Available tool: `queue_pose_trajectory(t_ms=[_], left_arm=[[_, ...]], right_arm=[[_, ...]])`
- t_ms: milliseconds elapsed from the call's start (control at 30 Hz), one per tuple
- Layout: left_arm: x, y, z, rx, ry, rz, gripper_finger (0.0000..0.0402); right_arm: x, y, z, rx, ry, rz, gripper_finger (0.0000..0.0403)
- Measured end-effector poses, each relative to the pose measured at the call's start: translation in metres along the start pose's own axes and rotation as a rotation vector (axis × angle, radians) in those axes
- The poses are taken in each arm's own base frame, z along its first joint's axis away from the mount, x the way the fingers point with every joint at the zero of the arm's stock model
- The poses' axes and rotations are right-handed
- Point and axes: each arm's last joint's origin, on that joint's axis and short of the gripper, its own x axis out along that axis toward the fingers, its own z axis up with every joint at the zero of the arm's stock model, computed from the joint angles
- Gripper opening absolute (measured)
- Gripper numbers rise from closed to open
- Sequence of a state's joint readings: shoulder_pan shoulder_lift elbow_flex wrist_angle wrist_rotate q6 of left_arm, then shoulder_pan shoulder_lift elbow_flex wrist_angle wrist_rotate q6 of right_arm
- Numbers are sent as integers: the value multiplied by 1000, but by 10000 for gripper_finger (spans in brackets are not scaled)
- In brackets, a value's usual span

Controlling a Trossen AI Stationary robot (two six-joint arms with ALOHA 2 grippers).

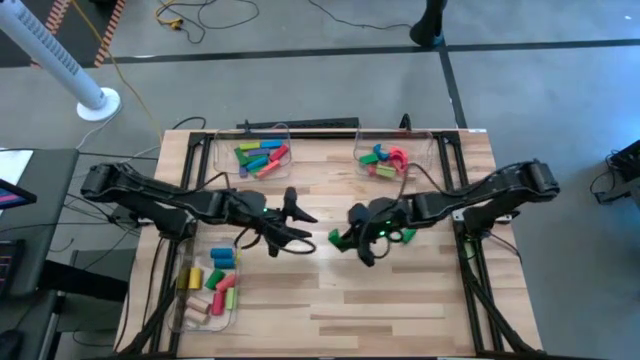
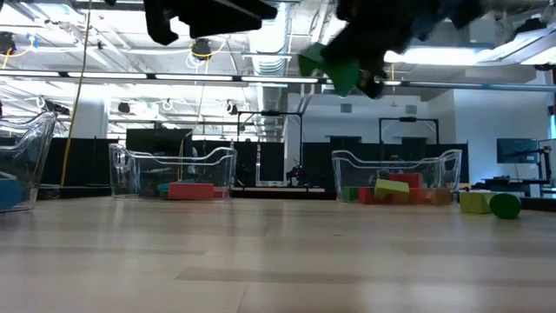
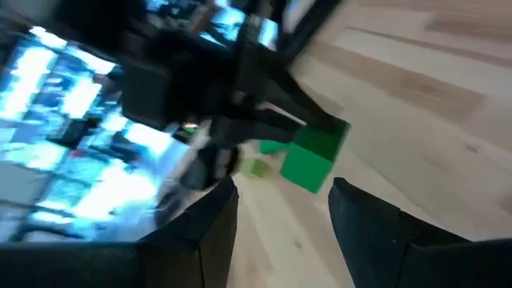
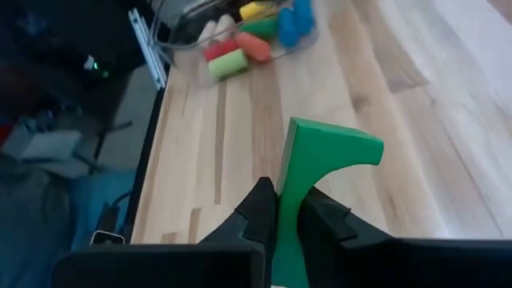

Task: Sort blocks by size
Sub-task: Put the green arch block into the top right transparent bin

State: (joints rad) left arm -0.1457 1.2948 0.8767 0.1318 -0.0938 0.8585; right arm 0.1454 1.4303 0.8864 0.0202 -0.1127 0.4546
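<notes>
Overhead, both arms are meeting above mid-table: the right gripper (image 1: 345, 240) is clamping a green arch block (image 1: 336, 239), while the left gripper (image 1: 300, 228) is hovering beside it, fingers parted and empty. At table level, that block (image 2: 334, 68) is hanging high above the wood; the right wrist view is showing it (image 4: 316, 172) pinched between both fingers.

green arch block (image 4: 320, 172); pale wood-striped table (image 1: 400, 290); dark end effector (image 4: 290, 210)
</notes>
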Motion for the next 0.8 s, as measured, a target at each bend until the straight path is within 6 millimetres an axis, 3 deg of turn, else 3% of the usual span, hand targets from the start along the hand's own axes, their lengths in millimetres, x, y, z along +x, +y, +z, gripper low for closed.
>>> queue_pose_trajectory(t_ms=[333,567,800], left_arm=[[-3,-7,-4,18,46,-187,187],[-3,-8,-2,-5,33,-184,187],[-4,-16,1,14,36,-234,187]], right_arm=[[25,12,29,-58,101,71,65],[47,12,41,-74,161,88,65],[57,19,56,-112,155,115,65]])
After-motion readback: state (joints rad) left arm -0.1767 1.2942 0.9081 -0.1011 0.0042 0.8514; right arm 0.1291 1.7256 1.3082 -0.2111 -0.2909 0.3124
